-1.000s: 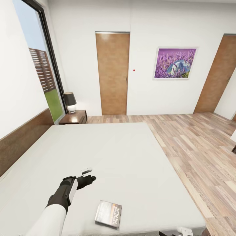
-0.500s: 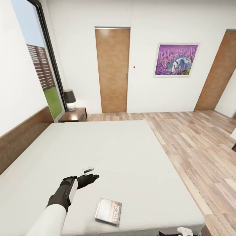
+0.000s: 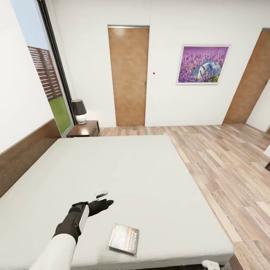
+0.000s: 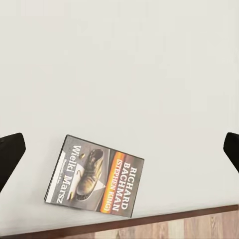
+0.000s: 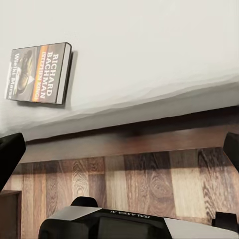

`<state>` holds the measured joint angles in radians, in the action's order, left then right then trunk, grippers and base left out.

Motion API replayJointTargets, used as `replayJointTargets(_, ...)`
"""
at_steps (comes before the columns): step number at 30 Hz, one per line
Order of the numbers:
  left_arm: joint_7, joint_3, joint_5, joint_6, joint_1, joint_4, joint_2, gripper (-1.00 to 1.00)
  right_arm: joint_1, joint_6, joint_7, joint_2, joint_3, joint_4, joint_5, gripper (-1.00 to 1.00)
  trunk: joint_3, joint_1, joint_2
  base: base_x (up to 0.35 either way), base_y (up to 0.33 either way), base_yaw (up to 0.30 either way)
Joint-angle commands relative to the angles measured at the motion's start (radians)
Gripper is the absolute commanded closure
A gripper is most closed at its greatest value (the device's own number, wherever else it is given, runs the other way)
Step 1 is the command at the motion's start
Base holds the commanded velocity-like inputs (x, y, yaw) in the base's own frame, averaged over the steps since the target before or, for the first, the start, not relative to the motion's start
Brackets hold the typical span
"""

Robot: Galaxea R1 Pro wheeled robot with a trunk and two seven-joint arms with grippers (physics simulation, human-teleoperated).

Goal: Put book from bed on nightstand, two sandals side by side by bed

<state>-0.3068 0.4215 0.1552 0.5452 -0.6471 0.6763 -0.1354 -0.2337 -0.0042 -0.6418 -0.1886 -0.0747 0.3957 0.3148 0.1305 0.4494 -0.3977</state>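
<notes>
The book (image 3: 124, 238) lies flat on the pale mattress of the bed (image 3: 123, 168), near its side edge closest to me. My left gripper (image 3: 103, 200) hovers open over the mattress, just beyond and left of the book. In the left wrist view the book (image 4: 94, 175) lies between and below the spread black fingertips (image 4: 10, 154), untouched. My right gripper (image 5: 119, 152) is open over the floor beside the dark bed frame (image 5: 129, 137), with the book (image 5: 40, 73) up on the mattress. A nightstand (image 3: 84, 129) stands at the bed's far corner. The sandals are out of view.
A black-shaded lamp (image 3: 78, 111) stands on the nightstand by the tall window (image 3: 41, 71). Two wooden doors (image 3: 128, 77) and a purple picture (image 3: 202, 64) line the far wall. Open wood floor (image 3: 225, 161) runs right of the bed. The robot base (image 5: 119, 221) sits beneath my right gripper.
The whole head view has shifted, so the camera moved. The book lies where it was, and my left gripper stays open at nearly the same spot.
</notes>
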Motion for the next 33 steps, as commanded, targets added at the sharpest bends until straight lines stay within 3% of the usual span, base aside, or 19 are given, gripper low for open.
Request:
replayJointTargets(1, -0.009, 0.008, 0.01, 0.004, -0.001, 0.002, -0.002, -1.0, -0.001, 0.0, -0.006, 0.0, -0.002, -0.001, 0.004, -1.0, 0.004, 0.001, -0.002, 0.0, 0.0, 0.0)
replayJointTargets(29, -0.01, 0.005, 0.011, 0.003, 0.0, 0.001, -0.005, -1.0, -0.001, 0.0, -0.004, 0.001, -0.002, -0.002, 0.003, -1.0, 0.048, 0.001, -0.002, 0.034, 0.0, 0.0)
replayJointTargets(31, -0.021, -0.014, 0.011, 0.001, 0.001, 0.0, -0.006, -1.0, -0.001, 0.0, -0.004, 0.001, -0.002, -0.002, 0.003, -1.0, 0.051, 0.001, -0.002, 0.002, 0.0, 0.0)
replayJointTargets(33, -0.046, -0.055, 0.011, -0.001, 0.003, 0.0, -0.006, -1.0, -0.001, 0.0, -0.004, 0.001, -0.002, -0.001, 0.003, -1.0, 0.054, 0.001, -0.002, 0.001, 0.0, 0.0)
